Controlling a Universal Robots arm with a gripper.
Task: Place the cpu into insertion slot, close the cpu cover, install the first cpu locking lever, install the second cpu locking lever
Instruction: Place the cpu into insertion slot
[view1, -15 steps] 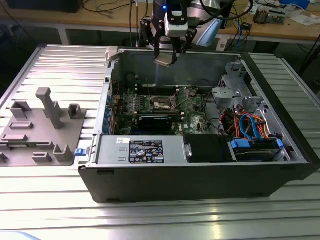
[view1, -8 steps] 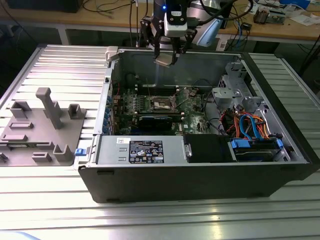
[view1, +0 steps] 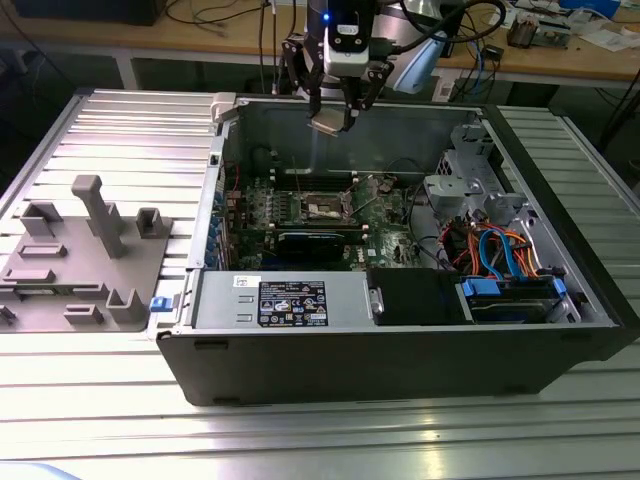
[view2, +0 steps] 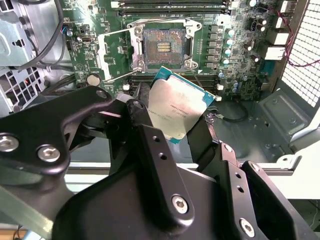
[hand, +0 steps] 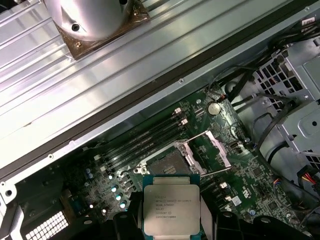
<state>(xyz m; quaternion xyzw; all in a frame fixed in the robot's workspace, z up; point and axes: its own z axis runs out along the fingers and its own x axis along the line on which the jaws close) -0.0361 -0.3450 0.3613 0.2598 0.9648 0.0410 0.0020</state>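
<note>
Pincer (view1: 338, 108) set wide on the cpu (view2: 177, 107), fingers (view2: 142, 115) gripping two opposite edges, metal top facing the wrist cameras. Chip hangs clear of everything, high over the open computer case (view1: 400, 360), level with its upper rim. Directly below and slightly ahead of the fingertips: the insertion slot (view2: 164, 47), bare, contacts exposed. The cpu cover (view2: 116, 55) is swung open to one side of the socket, lever wires lifted clear. Step in hand, as judged: the first one, placing the chip; cover and both levers not yet done. Chip appears tilted in the exterior view and turned relative to the socket, so seating calls for levelling, squaring its edges with the socket rim and a gentle vertical approach.
</note>
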